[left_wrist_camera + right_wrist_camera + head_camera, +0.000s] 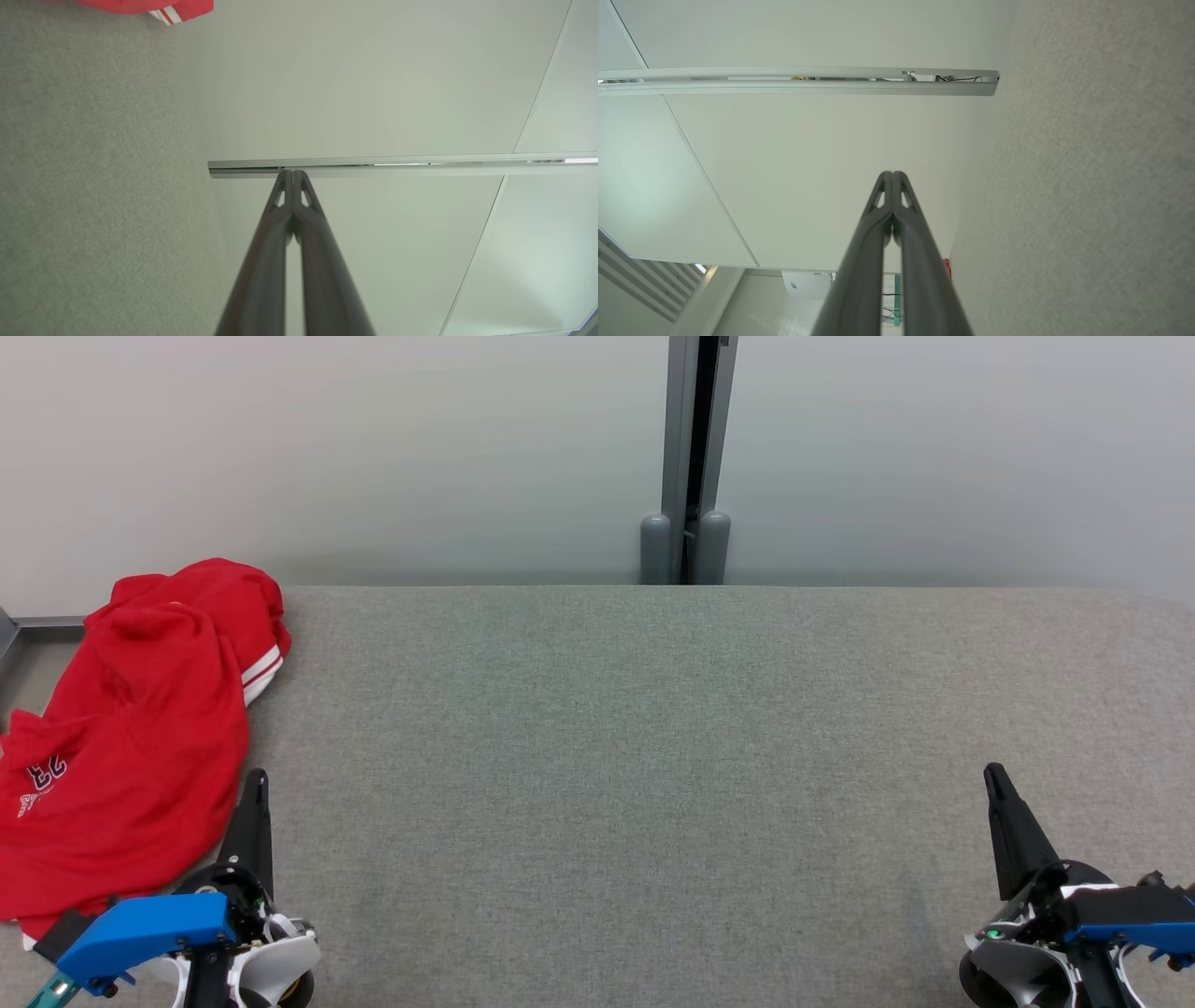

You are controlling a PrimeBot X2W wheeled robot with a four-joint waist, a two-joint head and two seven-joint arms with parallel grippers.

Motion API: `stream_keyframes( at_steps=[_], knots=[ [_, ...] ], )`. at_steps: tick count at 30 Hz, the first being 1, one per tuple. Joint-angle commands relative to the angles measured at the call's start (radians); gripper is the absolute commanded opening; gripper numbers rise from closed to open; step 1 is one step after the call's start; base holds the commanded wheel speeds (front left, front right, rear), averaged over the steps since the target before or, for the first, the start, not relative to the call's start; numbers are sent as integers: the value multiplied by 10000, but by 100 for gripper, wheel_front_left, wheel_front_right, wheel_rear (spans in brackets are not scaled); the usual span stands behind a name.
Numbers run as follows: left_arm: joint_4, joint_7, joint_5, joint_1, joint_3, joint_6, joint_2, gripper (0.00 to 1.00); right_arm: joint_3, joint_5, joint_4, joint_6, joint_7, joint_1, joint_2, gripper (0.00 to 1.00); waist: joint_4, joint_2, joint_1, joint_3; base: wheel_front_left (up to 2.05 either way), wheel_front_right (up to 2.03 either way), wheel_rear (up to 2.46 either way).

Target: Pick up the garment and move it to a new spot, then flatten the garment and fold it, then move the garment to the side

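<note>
L claw pinched tight, empty, fingers pointing fwd over grey fabric-covered tabletop. R claw same: closed, nothing in it, well apart on the other side. Just beside L claw, at tabletop's left edge, lies crumpled red jersey garment w/ white stripes, not gripped.

One garment, seemingly; one table; two hands.
</note>
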Motion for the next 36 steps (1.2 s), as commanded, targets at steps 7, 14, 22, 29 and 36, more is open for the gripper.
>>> stream_keyframes(
  at_steps=[7, 14, 22, 29, 36],
  knots=[
    [78, -13, 3, 40, -6, 2, -6, 100, 12, -1, 63, -2, -5, 49, 8, 100, 0, -1, 0, -1, 0, 0, 0],
    [278, -232, 82, 427, -251, 2, -41, 100, 165, -105, 352, -14, -224, 291, 53, 100, 0, -1, 0, 3, 0, 0, 0],
    [68, -624, 368, 540, -599, 0, -33, 100, 251, -498, 361, -12, -617, 362, 45, 100, 1, -1, 0, 9, 0, 0, 0],
    [-125, -940, 1159, 538, -740, -3, -27, 100, 205, -1595, 256, -10, -934, 379, 38, 100, 2, -1, 0, 14, 0, 0, 0],
    [-480, -1232, 2866, 503, -844, 184, -21, 100, 269, -3381, -219, -8, -1231, 395, 31, 100, 6, -1, 0, 24, 0, 0, 0]
  ],
)
